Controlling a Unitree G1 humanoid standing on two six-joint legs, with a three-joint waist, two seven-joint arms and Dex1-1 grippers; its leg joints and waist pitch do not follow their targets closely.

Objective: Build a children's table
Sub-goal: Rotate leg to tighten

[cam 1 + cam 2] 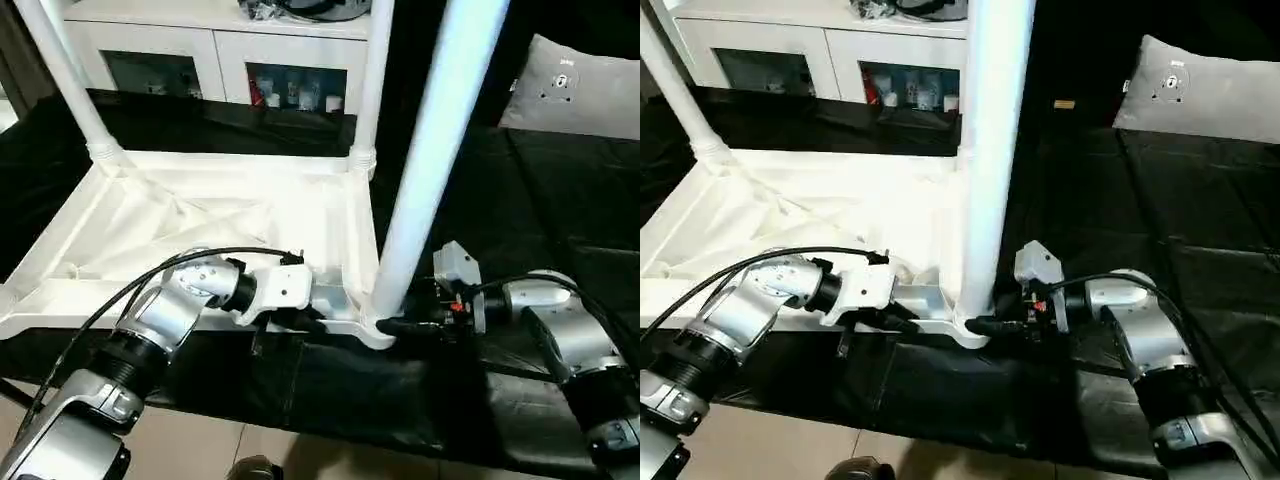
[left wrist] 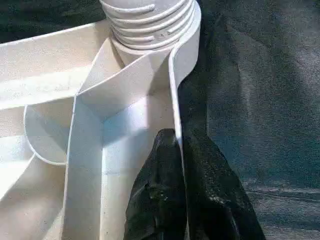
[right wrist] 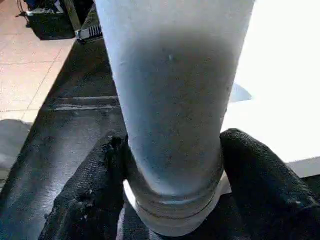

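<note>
At lower centre, the left gripper (image 1: 318, 322) pinches the upturned table's rim (image 2: 176, 75), steadying it while the right gripper's (image 3: 172, 192) jaws clasp the near leg (image 1: 425, 160) for screwing in.

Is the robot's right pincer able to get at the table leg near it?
Probably yes. The right pincer already has a black finger on each side of the near leg, low by the corner socket, with nothing between.

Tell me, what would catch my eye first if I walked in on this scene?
Probably the white table lying upside down on a black cloth, legs pointing up. At its near corner, the right gripper has its black fingers on either side of the base of the closest leg. The left gripper is pinched shut on the table's edge beside it.
</note>
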